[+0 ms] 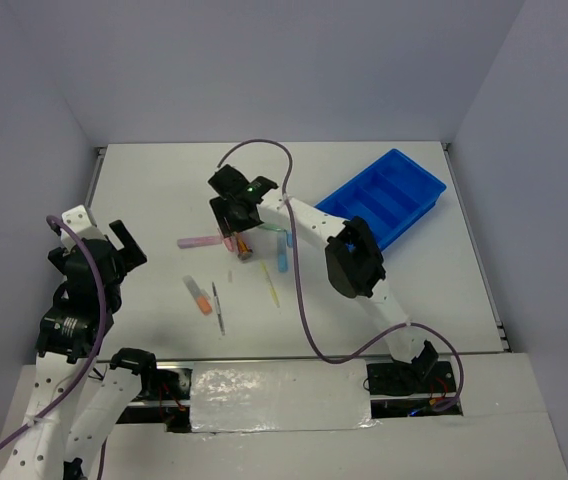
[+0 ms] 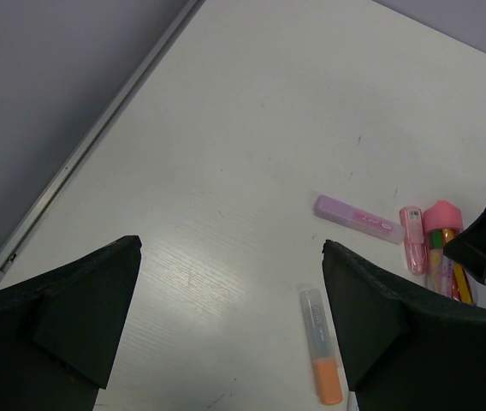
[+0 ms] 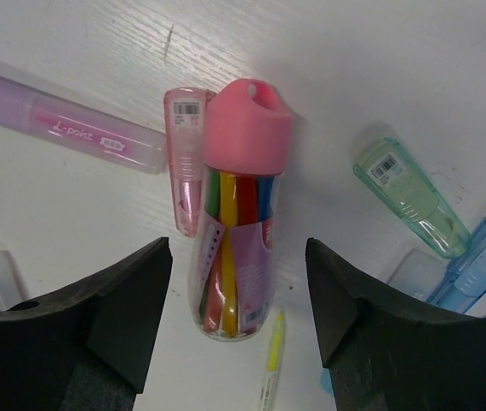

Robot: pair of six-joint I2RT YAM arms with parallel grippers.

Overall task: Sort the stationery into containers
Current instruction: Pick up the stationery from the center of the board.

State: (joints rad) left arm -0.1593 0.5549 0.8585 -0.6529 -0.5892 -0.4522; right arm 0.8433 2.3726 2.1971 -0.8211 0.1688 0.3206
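One clear cylindrical tube (image 3: pixel 230 257), pink domed cap (image 3: pixel 247 120).

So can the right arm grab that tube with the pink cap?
Probably yes: the right gripper is over the pink-capped tube, jaws open either side, though a pink pen lies against it.

Both arms, the left arm (image 1: pixel 76 222) at the lower left of the overhead frame and the right arm (image 1: pixel 309 222) across its middle, are white links joined by bulky black housings, each trailed by a thin purple cable (image 1: pixel 302 310). A small green light (image 1: pixel 255 185) glows near the right wrist. The left gripper (image 2: pixel 231 247) and right gripper (image 3: pixel 239 248) carry matte black, wedge-shaped fingers (image 3: pixel 123 300).
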